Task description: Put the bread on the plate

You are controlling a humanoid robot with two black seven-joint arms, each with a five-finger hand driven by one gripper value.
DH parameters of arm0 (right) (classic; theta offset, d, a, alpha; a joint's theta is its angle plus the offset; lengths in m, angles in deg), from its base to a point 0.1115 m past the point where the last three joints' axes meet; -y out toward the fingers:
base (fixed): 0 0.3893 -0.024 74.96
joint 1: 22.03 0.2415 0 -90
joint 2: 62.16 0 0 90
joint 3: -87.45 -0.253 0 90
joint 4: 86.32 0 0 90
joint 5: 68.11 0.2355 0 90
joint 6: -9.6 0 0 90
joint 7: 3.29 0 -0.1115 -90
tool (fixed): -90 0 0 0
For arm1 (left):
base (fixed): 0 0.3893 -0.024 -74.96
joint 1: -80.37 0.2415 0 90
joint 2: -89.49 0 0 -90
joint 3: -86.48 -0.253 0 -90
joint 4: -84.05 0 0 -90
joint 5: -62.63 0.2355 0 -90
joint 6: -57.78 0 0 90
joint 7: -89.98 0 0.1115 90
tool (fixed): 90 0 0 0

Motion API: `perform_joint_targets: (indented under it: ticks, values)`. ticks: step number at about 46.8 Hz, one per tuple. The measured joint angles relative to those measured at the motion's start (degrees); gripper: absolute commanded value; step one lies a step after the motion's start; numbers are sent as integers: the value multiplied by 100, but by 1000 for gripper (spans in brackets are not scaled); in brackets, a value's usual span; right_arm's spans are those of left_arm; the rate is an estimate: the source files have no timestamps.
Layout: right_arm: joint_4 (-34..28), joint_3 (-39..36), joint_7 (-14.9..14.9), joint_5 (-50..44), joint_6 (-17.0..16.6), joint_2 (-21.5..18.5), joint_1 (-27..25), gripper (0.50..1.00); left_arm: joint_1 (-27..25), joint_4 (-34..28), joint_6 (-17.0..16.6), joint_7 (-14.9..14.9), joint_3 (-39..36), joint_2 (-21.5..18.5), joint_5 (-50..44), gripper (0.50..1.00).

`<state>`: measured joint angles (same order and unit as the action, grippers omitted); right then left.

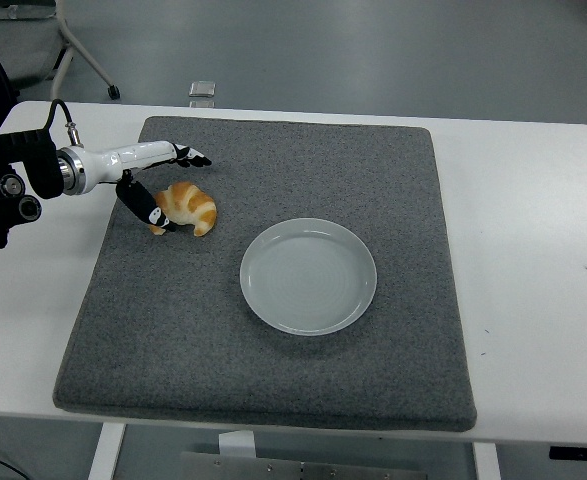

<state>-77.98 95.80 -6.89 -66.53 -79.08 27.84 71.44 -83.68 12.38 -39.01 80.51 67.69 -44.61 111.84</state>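
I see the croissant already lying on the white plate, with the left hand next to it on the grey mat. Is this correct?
Not quite. In the head view the plate is empty. The croissant lies on the grey mat, to the left of the plate and apart from it. The left hand is indeed next to the croissant, over the mat.
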Motion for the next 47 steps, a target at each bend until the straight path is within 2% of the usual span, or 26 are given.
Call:
perform_joint_targets:
  ticks: [21,40,47]
  values:
    - [1,0,0,0,0,0,0,930,193,371,-109,-107,-2,245,45,971]
    - [1,0,-1,0,0,0,1,930,251,565,-194,-117,-5,465,133,911]
    - [1,0,0,0,0,0,0,932,316,634,-262,-117,-5,505,236,911]
